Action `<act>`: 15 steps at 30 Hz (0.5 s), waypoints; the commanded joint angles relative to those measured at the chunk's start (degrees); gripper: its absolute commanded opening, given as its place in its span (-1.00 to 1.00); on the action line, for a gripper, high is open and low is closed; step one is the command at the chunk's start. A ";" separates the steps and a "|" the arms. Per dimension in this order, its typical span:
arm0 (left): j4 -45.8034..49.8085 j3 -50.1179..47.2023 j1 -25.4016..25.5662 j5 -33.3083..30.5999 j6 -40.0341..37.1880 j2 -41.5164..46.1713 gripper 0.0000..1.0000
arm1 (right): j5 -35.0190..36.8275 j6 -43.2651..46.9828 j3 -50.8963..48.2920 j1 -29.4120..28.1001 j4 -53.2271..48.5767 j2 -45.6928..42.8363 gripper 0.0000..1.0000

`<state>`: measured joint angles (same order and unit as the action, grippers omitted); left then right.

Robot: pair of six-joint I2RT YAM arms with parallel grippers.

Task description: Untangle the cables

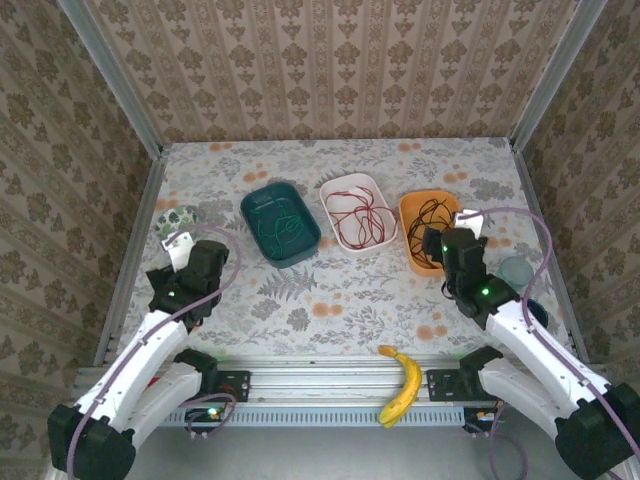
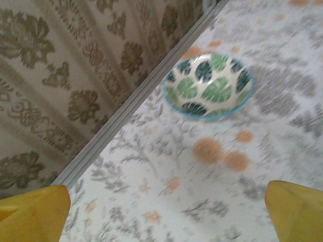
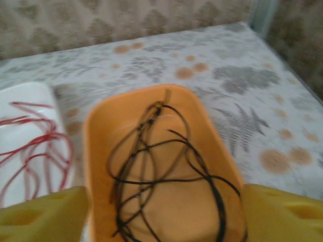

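Each of the three cables is lying in its own tray at the middle of the table (image 1: 330,300), so the sorting is looking close to finished. The green cable (image 1: 283,228) is coiling in the teal tray (image 1: 262,197). The red cable (image 1: 360,215) is looping in the white tray (image 1: 345,186) beside it. The black cable (image 3: 153,117) is resting in the orange tray (image 3: 96,131) on the right. No strand is crossing from one tray into another. The right gripper (image 3: 166,214) is hovering at the near end of the orange tray with its fingers spread wide and nothing between them, the black loops lying free below. The left gripper (image 2: 165,214) is standing wide and empty too, off to the left and facing a leaf-patterned bowl (image 2: 209,85), well apart from all the cables. A banana (image 1: 403,385) is sitting at the near edge, taking no part. The step in hand is probably the setting-down of the black cable, with the arm about to draw away. The next move is calling for a clean lift, keeping both fingers clear of the loops so none is dragged out over the rim. The black strands are crossing one another, and whether they are knotted is not possible to tell.
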<state>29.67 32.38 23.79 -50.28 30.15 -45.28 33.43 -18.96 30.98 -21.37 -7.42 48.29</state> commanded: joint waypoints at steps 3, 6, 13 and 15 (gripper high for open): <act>-4.68 -1.81 -1.29 -4.86 -3.00 -3.60 1.00 | 14.26 5.22 -7.95 0.27 9.91 -1.84 1.00; -12.64 -2.14 -2.20 -7.45 -6.98 -7.21 1.00 | 15.17 9.90 -11.49 0.65 22.15 2.16 1.00; -30.54 -4.36 -10.81 3.11 -15.56 -18.30 1.00 | 13.78 13.86 -10.50 3.98 44.15 24.19 1.00; -35.74 -6.21 -11.61 4.21 -15.84 -22.09 1.00 | 11.28 17.27 -9.77 5.34 52.19 29.14 1.00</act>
<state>3.16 28.69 13.28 -49.34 17.61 -64.14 44.66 -7.07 19.22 -17.37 28.75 73.19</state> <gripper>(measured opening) 0.999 0.999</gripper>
